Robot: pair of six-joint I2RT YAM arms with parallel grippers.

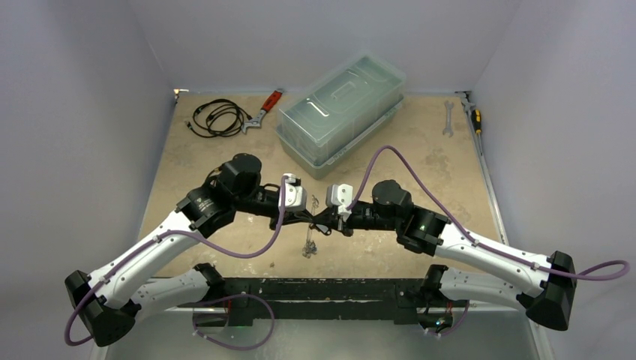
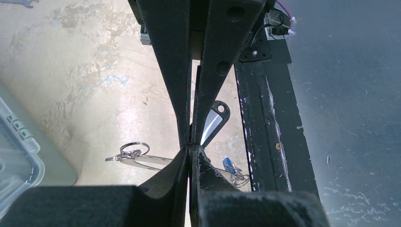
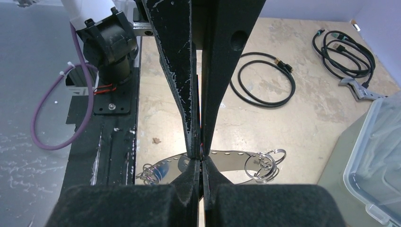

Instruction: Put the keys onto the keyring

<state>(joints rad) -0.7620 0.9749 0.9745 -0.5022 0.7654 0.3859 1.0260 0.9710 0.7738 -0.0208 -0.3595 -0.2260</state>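
Mid-table, right gripper [image 3: 202, 158] pinches the keyring [image 3: 231, 155], keys [image 3: 156, 171] dangling off it; left gripper [image 2: 190, 150] is pressed shut, maybe on a black-tagged key [image 2: 215, 118]. Threading step, I'd say; next needs careful lining up.

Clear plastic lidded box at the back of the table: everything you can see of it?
The clear plastic lidded box is rectangular and translucent, faintly green. Its lid is on, with a recessed handle on top. It sits flat on the tan tabletop at the far middle, turned diagonally; nothing else visibly touches it. Contents cannot be told.
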